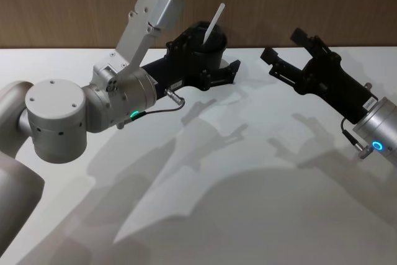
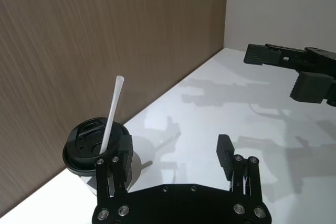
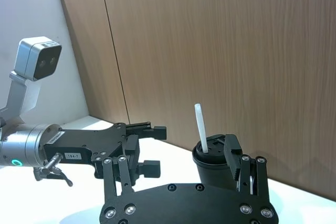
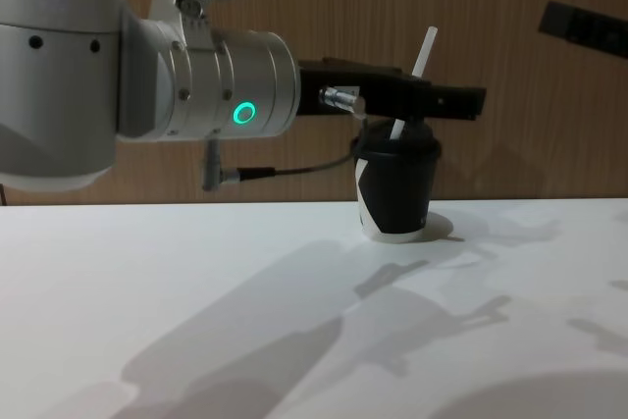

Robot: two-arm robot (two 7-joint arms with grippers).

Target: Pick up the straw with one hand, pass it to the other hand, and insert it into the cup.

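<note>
Straw (image 1: 214,23) stands tilted in the lid of the black cup (image 1: 211,43) at the far edge of the white table (image 1: 248,172) in the head view. Left gripper (image 1: 214,66) sits right at the cup, jaws wide, gripping nothing. Right gripper (image 1: 288,51) hovers well to the right, jaws spread and empty.

Left wrist view: straw (image 2: 111,121) pokes up through the domed lid of the cup (image 2: 86,145); left gripper (image 2: 176,156) is spread wide, one finger (image 2: 119,157) just beside the cup, the other well clear. Right gripper (image 2: 286,69) shows farther off above the table.

Right wrist view: right gripper (image 3: 189,153) has jaws wide, cup (image 3: 212,158) with straw (image 3: 201,127) beyond them; left gripper (image 3: 149,148) shows at left near the cup.

Chest view: cup (image 4: 395,188) stands upright on the table (image 4: 294,321), straw (image 4: 412,85) leaning right out of the lid. Left gripper (image 4: 432,100) reaches level with the cup's lid.
</note>
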